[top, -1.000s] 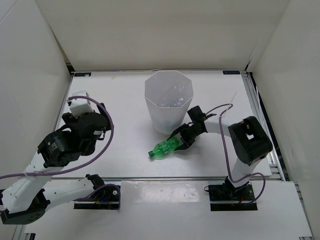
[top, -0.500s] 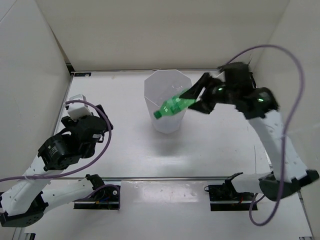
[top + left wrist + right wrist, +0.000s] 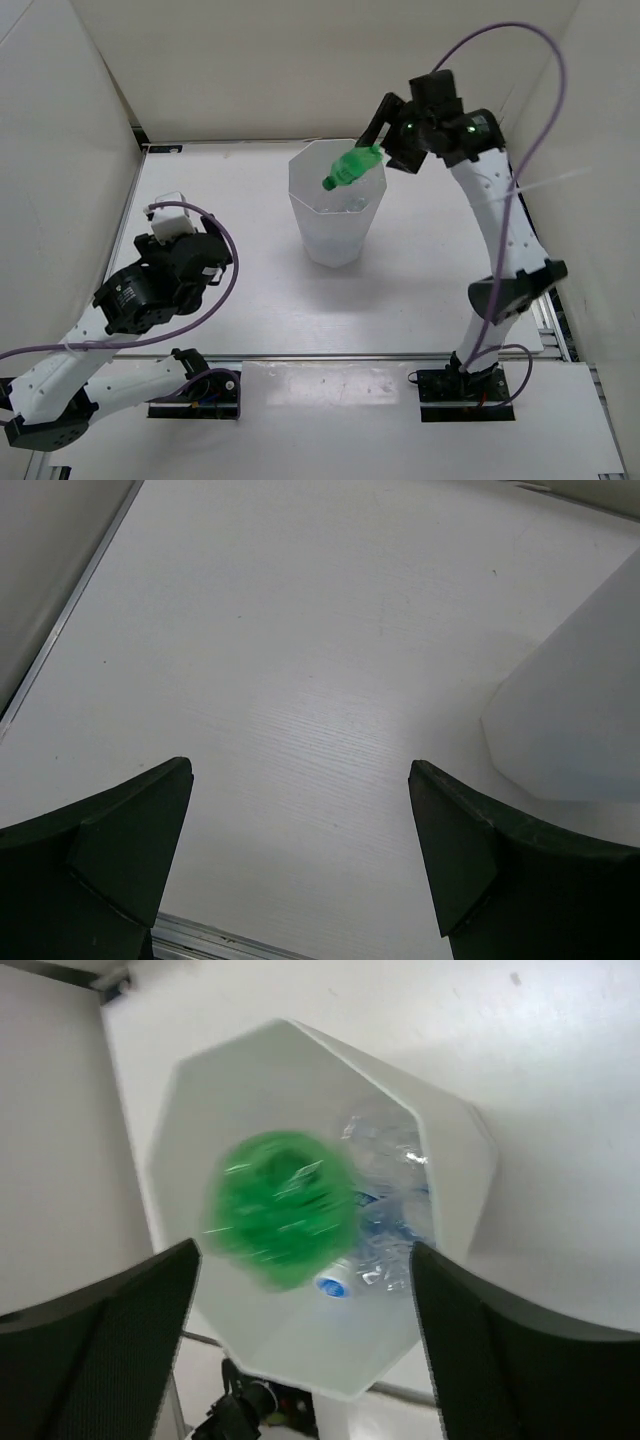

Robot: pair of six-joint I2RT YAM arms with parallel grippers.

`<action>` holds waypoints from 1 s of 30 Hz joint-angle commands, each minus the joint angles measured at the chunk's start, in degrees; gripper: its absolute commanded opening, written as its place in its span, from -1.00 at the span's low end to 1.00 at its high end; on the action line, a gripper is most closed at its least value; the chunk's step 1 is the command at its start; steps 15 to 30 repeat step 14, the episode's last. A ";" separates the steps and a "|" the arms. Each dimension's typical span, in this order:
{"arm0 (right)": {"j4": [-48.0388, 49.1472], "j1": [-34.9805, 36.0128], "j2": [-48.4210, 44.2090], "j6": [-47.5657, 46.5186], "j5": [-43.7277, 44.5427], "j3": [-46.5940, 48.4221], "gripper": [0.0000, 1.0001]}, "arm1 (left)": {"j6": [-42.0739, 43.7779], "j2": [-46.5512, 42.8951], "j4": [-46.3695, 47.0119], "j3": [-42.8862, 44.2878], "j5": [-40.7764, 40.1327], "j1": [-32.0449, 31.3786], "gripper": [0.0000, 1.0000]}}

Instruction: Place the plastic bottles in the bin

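Observation:
The green bottle (image 3: pixel 351 166) hangs tilted over the mouth of the bin (image 3: pixel 335 240), neck pointing down and left. In the right wrist view the green bottle (image 3: pixel 280 1210) is a blur between the fingers, touching neither. My right gripper (image 3: pixel 303 1252) is open and points in over the bin (image 3: pixel 200 1090); from above, the right gripper (image 3: pixel 386 140) sits just past the bin's far right rim. Clear bottles (image 3: pixel 390 1200) with blue labels lie inside the bin. My left gripper (image 3: pixel 300 768) is open over bare table, holding nothing.
The left arm (image 3: pixel 150 285) is raised at the left of the table, and the bin's wall (image 3: pixel 580 710) stands to the right of its fingers. White walls close in the table on three sides. A metal rail (image 3: pixel 220 942) runs along the near edge.
The right arm lifted the green bottle off the table, carried it up over the bin, and its jaws have opened. The left arm shifted slightly.

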 commanded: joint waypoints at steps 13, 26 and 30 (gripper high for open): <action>-7.41 -24.66 -20.74 -8.86 -9.41 -18.09 1.00 | -22.97 -9.83 -11.06 -13.94 -5.08 0.02 1.00; -8.37 -24.68 -20.74 -8.86 -8.89 -18.09 1.00 | -24.37 -9.84 -11.06 -15.00 -6.76 0.02 1.00; -8.37 -24.68 -20.74 -8.86 -8.89 -18.09 1.00 | -24.37 -9.84 -11.06 -15.00 -6.76 0.02 1.00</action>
